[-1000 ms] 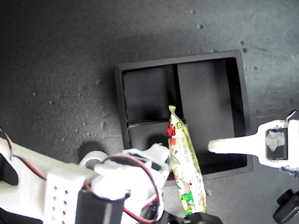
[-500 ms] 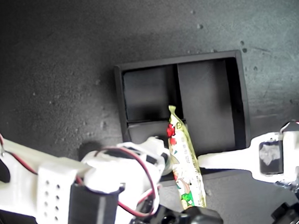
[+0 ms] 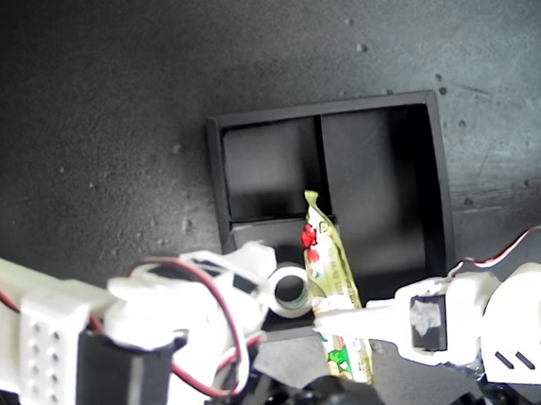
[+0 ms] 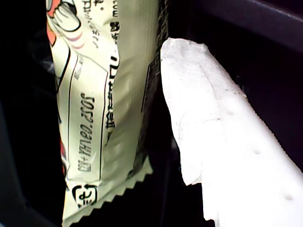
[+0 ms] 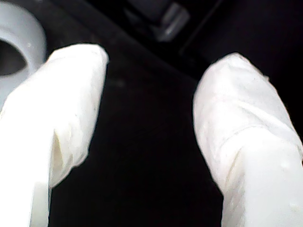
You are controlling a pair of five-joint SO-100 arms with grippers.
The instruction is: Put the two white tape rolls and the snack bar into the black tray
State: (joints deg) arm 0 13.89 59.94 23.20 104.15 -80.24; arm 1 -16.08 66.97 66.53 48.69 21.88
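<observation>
Snack bar (image 3: pixel 329 273) lay half over the wall of the black tray (image 3: pixel 324 108), so my first end effector (image 3: pixel 323 319), grip unclear, sat beside it, likely to push it in; my second end effector (image 5: pixel 149 94) gaped empty.

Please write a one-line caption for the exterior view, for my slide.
Two white arms meet at the black tray's near wall, where a snack bar lies across it beside a white tape roll.

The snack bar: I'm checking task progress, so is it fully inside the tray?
Not fully. The snack bar lies across the black tray's near wall, one end inside, the other outside.
</observation>
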